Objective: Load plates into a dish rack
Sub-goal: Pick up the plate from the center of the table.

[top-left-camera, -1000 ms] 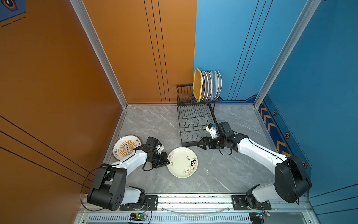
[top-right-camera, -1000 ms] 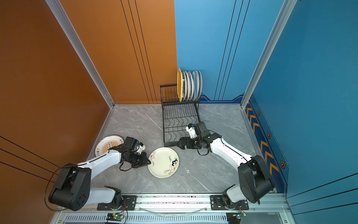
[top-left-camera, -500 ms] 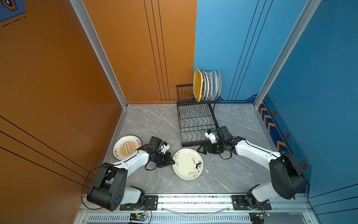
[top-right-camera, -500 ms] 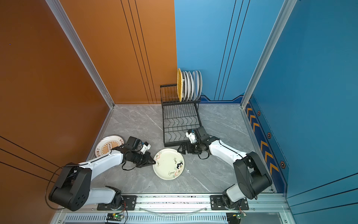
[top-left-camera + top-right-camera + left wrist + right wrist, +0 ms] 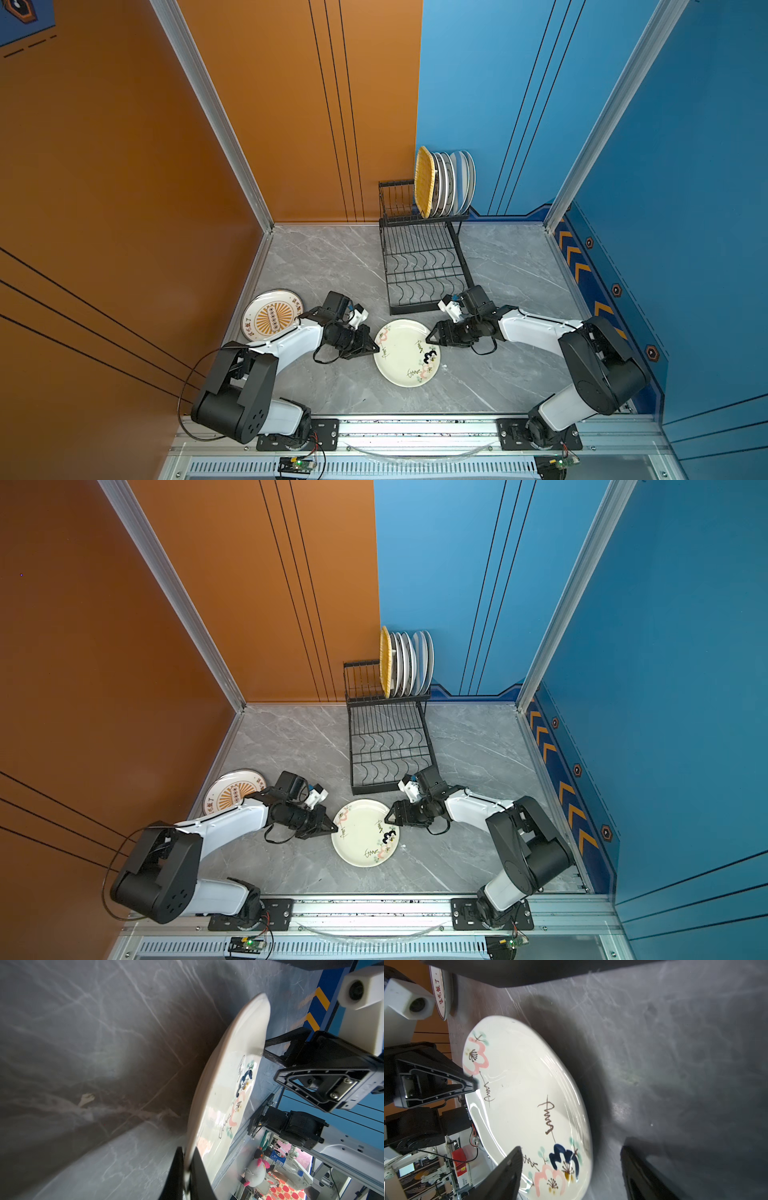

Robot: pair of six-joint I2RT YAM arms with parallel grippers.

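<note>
A cream plate point(image 5: 406, 353) point(image 5: 365, 833) with pink and blue flowers lies flat near the table's front middle, seemingly raised a little, with a wide shadow under it point(image 5: 525, 1095). My left gripper point(image 5: 375, 347) point(image 5: 334, 828) point(image 5: 187, 1150) is shut on its left rim. My right gripper point(image 5: 432, 337) point(image 5: 390, 816) point(image 5: 571, 1148) is open; its jaws straddle the plate's right rim without touching it. Behind stands the black wire dish rack point(image 5: 424, 266) point(image 5: 388, 746), with a yellow woven tray and several plates point(image 5: 446, 183) upright in its raised rear tier.
A white plate with an orange sunburst print point(image 5: 272, 316) point(image 5: 232, 793) lies at the table's left edge, behind my left arm. The rack's lower tier holds nothing. Orange wall on the left, blue wall on the right, the back wall half orange, half blue, a metal rail along the front.
My left gripper has carried the flowered plate to the right, toward the right arm. My right gripper has come forward from the rack's corner to the plate's right rim.
</note>
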